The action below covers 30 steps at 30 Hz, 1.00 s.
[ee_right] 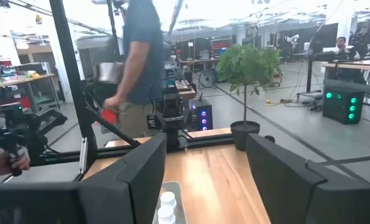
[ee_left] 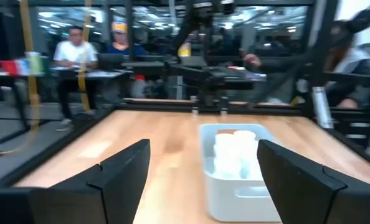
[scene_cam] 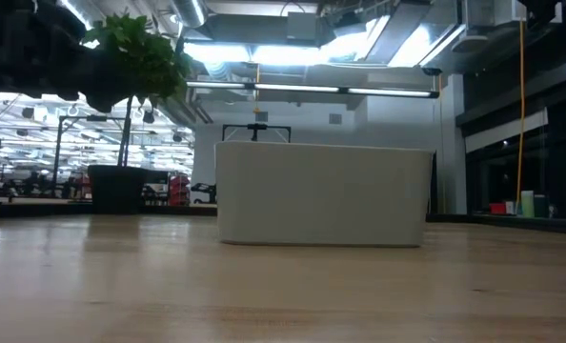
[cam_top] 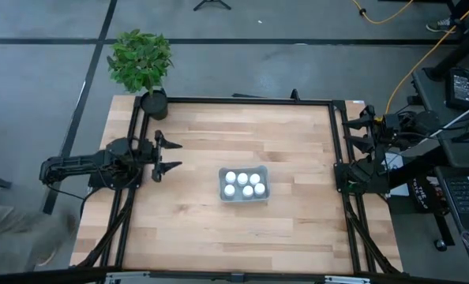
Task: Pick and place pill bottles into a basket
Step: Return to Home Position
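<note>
Six pill bottles (cam_top: 247, 191), one basket (cam_top: 221, 184)

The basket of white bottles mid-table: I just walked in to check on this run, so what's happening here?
Nothing is being handled right now. Six pill bottles stand inside the basket at the middle of the table, and none lie outside it. The left pincer is open and empty at the table's left side, pointing toward the basket. The right pincer is open and empty at the right edge. The sorting looks finished.
</note>
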### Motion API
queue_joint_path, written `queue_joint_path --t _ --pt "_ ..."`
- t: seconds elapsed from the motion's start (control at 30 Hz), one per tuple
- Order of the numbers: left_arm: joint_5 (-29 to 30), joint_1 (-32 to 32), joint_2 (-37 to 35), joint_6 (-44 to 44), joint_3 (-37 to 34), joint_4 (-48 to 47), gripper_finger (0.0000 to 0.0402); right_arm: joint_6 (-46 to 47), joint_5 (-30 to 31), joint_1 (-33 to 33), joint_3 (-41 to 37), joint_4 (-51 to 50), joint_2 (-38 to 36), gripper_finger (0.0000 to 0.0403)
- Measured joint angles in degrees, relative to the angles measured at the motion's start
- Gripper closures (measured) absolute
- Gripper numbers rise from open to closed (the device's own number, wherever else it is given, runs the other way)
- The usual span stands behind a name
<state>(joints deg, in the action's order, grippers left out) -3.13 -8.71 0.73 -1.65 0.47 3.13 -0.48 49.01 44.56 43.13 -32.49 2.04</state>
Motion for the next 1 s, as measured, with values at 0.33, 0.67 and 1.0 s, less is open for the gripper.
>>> queue_joint_path --t 0.33,0.67,1.0 --pt "5.1 0.0 0.0 1.0 0.0 -0.2 0.0111 -3.1 -0.1 0.0 -0.5 -0.5 0.0 0.0178" --pt "5.1 0.0 0.1 1.0 0.0 -0.4 0.0111 5.3 -39.9 0.0 -9.4 9.2 -1.6 0.0178" --pt "5.1 0.0 0.2 1.0 0.0 -0.4 0.0111 13.9 -47.2 0.0 -39.6 43.8 -1.7 0.0178"
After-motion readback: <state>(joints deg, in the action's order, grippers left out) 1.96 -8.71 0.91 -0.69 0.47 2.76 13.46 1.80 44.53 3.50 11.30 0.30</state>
